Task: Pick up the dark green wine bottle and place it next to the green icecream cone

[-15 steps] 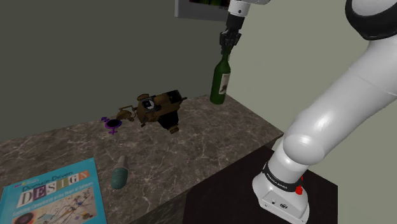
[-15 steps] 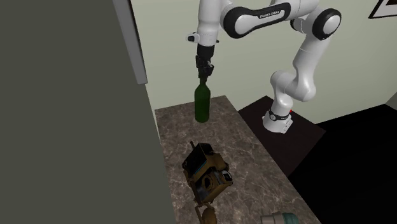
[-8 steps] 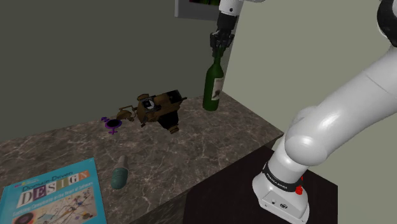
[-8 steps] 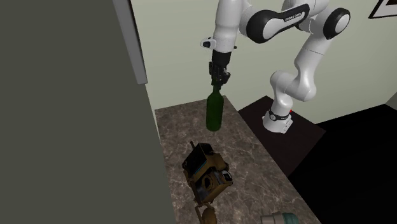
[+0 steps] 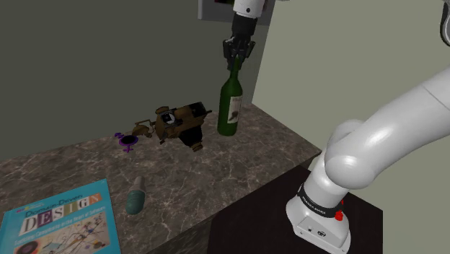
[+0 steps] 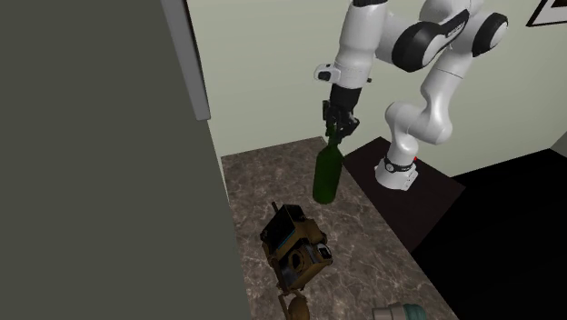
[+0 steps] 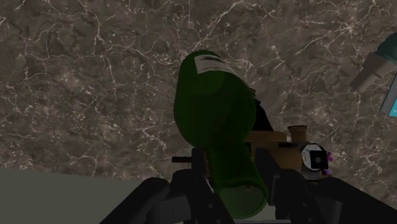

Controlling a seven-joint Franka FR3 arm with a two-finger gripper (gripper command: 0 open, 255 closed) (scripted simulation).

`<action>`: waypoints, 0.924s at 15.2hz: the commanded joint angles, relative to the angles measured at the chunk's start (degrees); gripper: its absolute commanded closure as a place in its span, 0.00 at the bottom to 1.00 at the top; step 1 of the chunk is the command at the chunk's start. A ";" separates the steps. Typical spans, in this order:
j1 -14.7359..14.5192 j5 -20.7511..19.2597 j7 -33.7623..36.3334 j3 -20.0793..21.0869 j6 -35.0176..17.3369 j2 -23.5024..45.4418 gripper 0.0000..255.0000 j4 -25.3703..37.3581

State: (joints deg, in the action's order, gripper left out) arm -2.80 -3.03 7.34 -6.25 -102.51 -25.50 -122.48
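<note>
White arm reaches up and over from its stand at the shoulder view's lower right. Dark marbled counter runs under it, with a teal book on the near-left corner.

Dark green bottle hangs by its neck, roughly upright, and looks clear of the counter. It is just beside a brown gadget. Green cone lies on its side near the book, well apart from the bottle.

Gripper has its jaws pinching the bottle neck, one finger on each side in the wrist view.

Risks, as judgement:
- The hold is on the neck only, so a quick swing could make the heavy body sway or slip.
- The gadget sits between bottle and cone, and a low carry would clip it.
- The cone could roll if bumped.
- A tall bottle let go while tilted, or with its base on the book's edge, would topple.
</note>
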 commanded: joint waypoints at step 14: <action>-7.09 4.82 21.34 16.13 0.63 1.21 1.00 1.55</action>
State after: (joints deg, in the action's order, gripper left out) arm -9.37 1.48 26.87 8.57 -101.64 -25.01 -121.43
